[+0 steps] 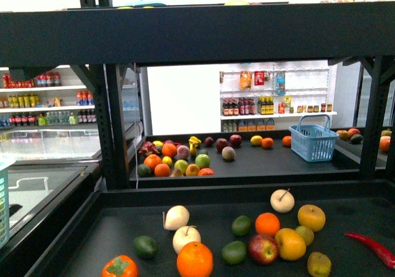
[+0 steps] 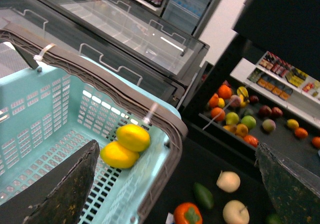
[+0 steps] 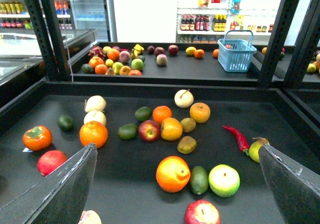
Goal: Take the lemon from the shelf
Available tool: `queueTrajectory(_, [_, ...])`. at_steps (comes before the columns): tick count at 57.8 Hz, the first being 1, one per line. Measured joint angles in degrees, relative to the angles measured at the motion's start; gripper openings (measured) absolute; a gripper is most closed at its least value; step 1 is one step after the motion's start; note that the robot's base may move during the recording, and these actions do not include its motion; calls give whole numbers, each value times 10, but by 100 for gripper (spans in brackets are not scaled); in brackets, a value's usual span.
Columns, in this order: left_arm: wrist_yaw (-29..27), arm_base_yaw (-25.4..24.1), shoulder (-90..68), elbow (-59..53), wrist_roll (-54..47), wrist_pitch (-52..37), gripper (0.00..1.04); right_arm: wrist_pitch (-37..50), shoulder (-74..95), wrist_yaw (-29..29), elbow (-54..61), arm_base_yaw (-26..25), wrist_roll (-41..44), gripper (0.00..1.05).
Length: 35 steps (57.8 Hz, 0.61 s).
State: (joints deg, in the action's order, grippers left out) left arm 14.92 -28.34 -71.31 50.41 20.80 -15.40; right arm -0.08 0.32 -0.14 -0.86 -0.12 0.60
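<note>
The black shelf (image 1: 185, 33) has dark decks strewn with fruit. Two yellow lemons (image 2: 132, 136) lie together in a teal basket (image 2: 45, 114) in the left wrist view. My left gripper (image 2: 175, 194) is open and empty, spanning the basket's rim and the near deck (image 2: 200, 159). A yellow lemon-like fruit (image 1: 256, 140) lies on the far deck; it also shows in the right wrist view (image 3: 190, 50). My right gripper (image 3: 177, 184) is open and empty above the near deck (image 3: 125, 184), over an orange (image 3: 173, 173). Neither gripper shows in the front view.
The near deck holds oranges, apples, green avocados, a persimmon (image 1: 120, 267) and a red chilli (image 1: 373, 247). A blue basket (image 1: 313, 138) stands on the far deck at the right. Black uprights (image 1: 114, 126) flank the opening. A glass freezer (image 2: 125, 39) lies to the left.
</note>
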Motion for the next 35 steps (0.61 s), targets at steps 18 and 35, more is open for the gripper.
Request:
queueTrajectory(18, [-61,145,308,-134,-121,126,93,0,0,0,0,0,0,97])
queueTrajectory(35, [-149,281,581,-322,-197,206,34,0,0,0,0,0,0,97])
